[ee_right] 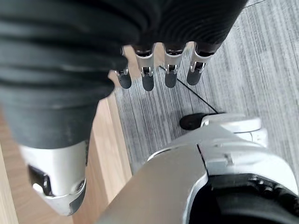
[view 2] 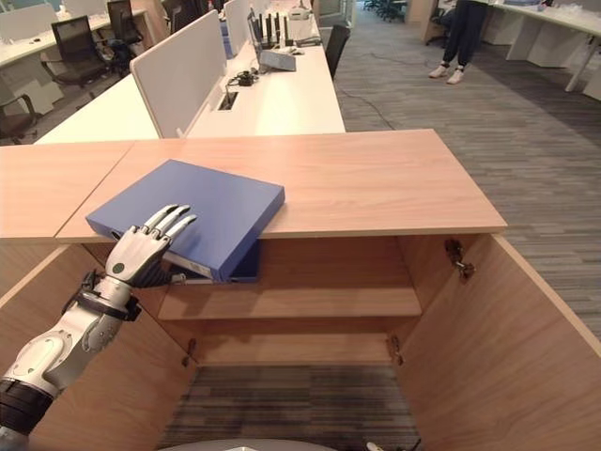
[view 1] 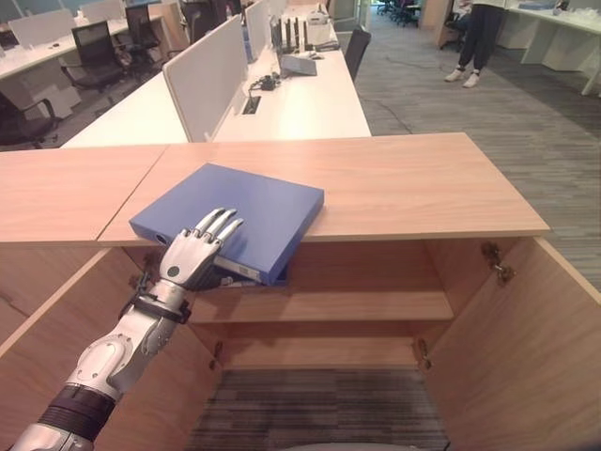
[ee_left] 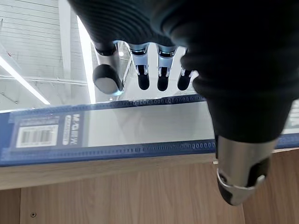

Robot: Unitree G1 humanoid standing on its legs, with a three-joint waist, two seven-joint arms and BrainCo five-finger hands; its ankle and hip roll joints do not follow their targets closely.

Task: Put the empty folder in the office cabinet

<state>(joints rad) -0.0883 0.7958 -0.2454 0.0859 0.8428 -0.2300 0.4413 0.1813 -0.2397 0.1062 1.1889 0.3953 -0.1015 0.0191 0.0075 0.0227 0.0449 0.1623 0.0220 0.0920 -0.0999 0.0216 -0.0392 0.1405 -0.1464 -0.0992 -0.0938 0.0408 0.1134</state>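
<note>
A blue folder (view 1: 249, 211) lies flat on the wooden top of the office cabinet (view 1: 404, 183), its near corner hanging over the front edge above the open compartment. My left hand (view 1: 192, 254) reaches up from the lower left. Its straight fingers (ee_left: 162, 77) hover over the folder's near end, above the labelled spine (ee_left: 140, 130), and the thumb sits below the spine. My right hand (ee_right: 148, 77) hangs low beside the cabinet with its fingers straight and holds nothing.
The cabinet stands open, with another blue folder on the shelf (view 1: 357, 305) inside and a door (view 1: 526, 348) swung out at the right. Behind it are white desks (view 1: 300, 103) with partitions and office chairs (view 1: 94, 52). A person (view 1: 474, 38) stands far back on the grey carpet.
</note>
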